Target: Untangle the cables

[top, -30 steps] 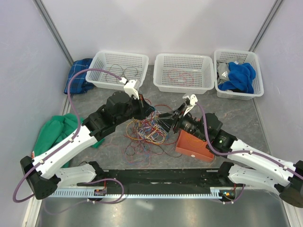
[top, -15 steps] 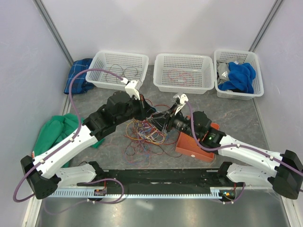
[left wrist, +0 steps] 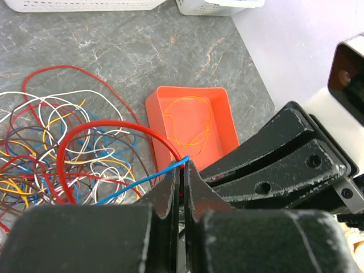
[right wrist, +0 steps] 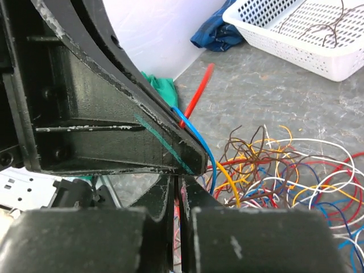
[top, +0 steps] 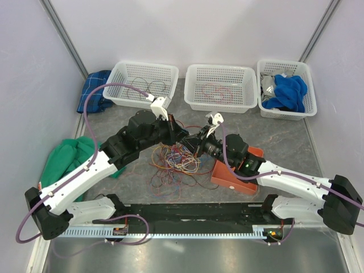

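The cables lie in a loose tangle of red, orange, yellow, blue, white and brown wires at the table's middle, also in the left wrist view and the right wrist view. My left gripper hangs over the tangle's far right edge, its jaws shut on a red cable and a blue cable. My right gripper sits tip to tip with it, its jaws shut with a red cable showing in the thin gap. The left fingers fill much of the right wrist view.
An orange tray with one orange wire lies right of the tangle, under the right arm. Three white baskets stand at the back: the left holds brown wires, the middle a red one, the right blue cloth. A green cloth lies left.
My right gripper has moved left and away from me until its tips meet my left gripper's tips. The left arm has hardly moved.
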Robot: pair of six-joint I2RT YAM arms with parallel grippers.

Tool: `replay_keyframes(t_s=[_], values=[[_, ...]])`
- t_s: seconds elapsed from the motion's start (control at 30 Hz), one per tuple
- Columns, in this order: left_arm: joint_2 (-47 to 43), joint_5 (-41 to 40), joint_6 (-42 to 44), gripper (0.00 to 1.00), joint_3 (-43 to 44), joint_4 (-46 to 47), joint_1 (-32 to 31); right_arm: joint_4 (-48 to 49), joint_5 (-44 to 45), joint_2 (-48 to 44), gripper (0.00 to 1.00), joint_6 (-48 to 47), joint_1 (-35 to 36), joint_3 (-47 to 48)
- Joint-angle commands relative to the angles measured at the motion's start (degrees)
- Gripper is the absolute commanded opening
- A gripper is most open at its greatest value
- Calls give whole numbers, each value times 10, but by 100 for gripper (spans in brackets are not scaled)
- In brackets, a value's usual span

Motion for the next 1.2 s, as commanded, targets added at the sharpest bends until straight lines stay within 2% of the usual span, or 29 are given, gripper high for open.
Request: replay_keyframes(t_s=[0.0, 0.03, 0.07, 0.1, 0.17, 0.27, 0.47, 0.63, 0.73, 0.77, 0.87, 1.07, 1.17], values=[[-24, -49, -10, 37, 1, -5, -3, -60, 23, -33, 0, -17, -2, 46], [-36, -71, -13, 48, -1, -17, -3, -85, 29, -44, 0, -25, -1, 63], [-42, -95, -23, 65, -1, -27, -3, -114, 36, -61, 0, -33, 0, 103], [-50, -144, -28, 70, -5, -48, -3, -169, 52, -67, 0, -54, -1, 125], [-79, -215, -39, 77, -12, -64, -3, -220, 72, -78, 0, -72, -1, 192], [-131, -286, -52, 84, -33, -82, -3, -302, 103, -79, 0, -101, -1, 271], [-197, -335, -46, 85, -68, -82, -3, -390, 126, -47, 0, -133, -1, 403], [-233, -306, -44, 84, -103, -51, -3, -424, 116, -21, 0, -138, -1, 485], [-285, -221, -16, 83, -164, 78, -3, -431, 106, -15, 0, -125, -1, 491], [-297, -169, -12, 83, -184, 159, -3, -431, 102, -15, 0, -117, -1, 489], [-315, -99, -1, 83, -238, 288, -3, -424, 93, -17, 0, -101, -1, 476], [-253, -50, 9, 84, -205, 333, -3, -416, 77, -22, 0, -81, -1, 451], [-232, -50, 13, 85, -190, 353, -3, -414, 71, -25, 0, -76, -1, 439]])
